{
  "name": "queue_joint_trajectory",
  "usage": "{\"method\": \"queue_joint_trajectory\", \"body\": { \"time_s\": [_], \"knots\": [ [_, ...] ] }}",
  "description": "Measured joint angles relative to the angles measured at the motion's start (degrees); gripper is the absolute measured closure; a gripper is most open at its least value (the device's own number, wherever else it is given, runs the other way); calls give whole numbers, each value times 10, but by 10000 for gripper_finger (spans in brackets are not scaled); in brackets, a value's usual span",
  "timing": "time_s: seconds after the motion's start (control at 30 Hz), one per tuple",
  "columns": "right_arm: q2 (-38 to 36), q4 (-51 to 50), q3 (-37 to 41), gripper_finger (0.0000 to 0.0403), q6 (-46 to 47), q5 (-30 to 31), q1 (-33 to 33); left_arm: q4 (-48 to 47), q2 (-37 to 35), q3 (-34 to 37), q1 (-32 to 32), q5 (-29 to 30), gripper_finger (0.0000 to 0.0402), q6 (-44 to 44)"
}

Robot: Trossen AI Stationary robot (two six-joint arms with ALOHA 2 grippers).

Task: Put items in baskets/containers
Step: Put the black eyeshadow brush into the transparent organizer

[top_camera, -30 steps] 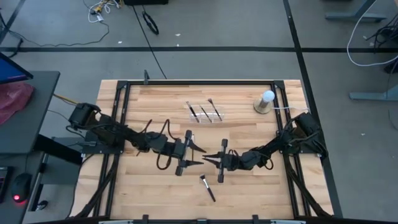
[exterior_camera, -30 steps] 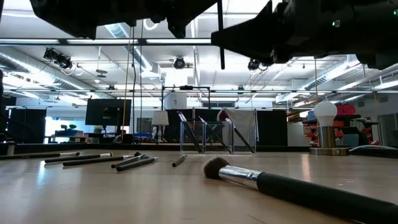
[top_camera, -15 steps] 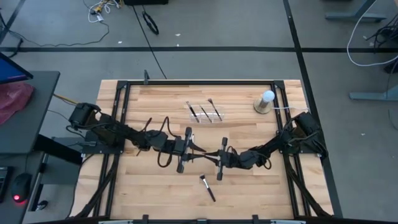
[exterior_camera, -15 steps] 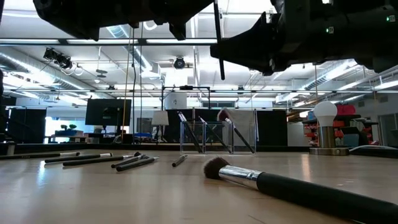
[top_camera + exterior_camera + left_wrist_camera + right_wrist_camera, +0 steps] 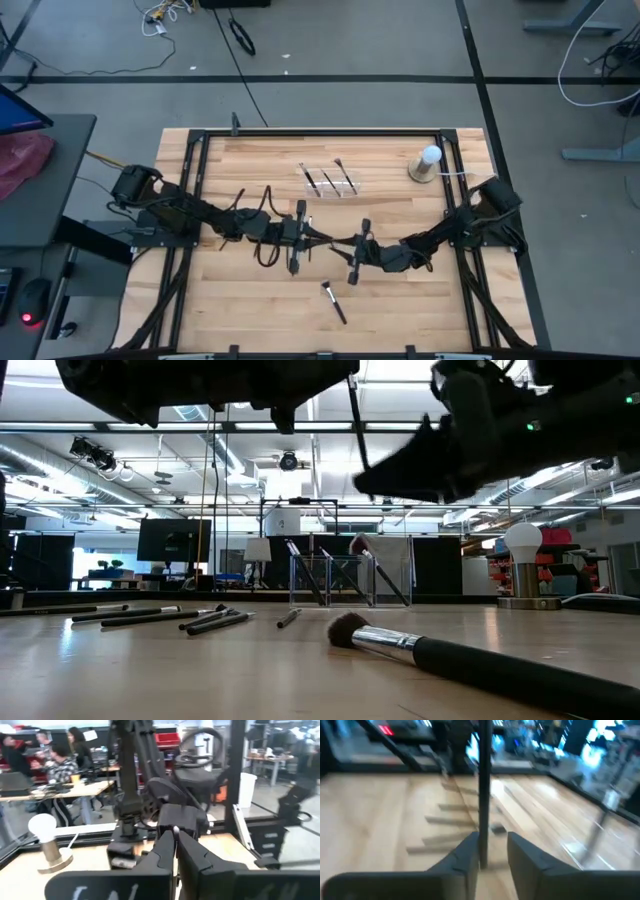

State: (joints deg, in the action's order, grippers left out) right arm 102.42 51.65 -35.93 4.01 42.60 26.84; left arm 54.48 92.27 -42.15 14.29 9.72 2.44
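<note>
Mid-table handover: my left gripper (image 5: 312,238) was clamped on a brush (image 5: 352,415), my right gripper (image 5: 345,245) stood parted beside it; next, I judged, the far tray (image 5: 331,187).

No text, label, brand or number can be read in any view. Faint chalky scrawls show on the dark body of the left hand (image 5: 175,845) at the bottom of the left wrist view, but no letters can be made out. Signs in the room behind are too blurred.
</note>
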Motion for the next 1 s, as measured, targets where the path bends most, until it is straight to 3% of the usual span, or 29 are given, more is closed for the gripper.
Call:
{"method": "queue_joint_trajectory", "body": {
  "time_s": [0.17, 0.3, 0.4, 0.63, 1.0],
  "knots": [
    [-95, -207, 17, 259, 104, 52, 28, -2, 0, 0, -43, 5, 392, -35],
    [-153, -319, 34, 252, 204, 52, 40, -2, 0, 0, -101, 14, 393, -38],
    [-166, -320, 55, 252, 243, 52, 44, 2, 0, 0, -146, 23, 393, -48],
    [-163, -252, 88, 268, 240, 50, 42, 17, 30, -1, -225, 27, 393, -67],
    [-163, -210, 91, 284, 207, 50, 41, 65, 108, -1, -274, 34, 391, -108]
  ]
}}
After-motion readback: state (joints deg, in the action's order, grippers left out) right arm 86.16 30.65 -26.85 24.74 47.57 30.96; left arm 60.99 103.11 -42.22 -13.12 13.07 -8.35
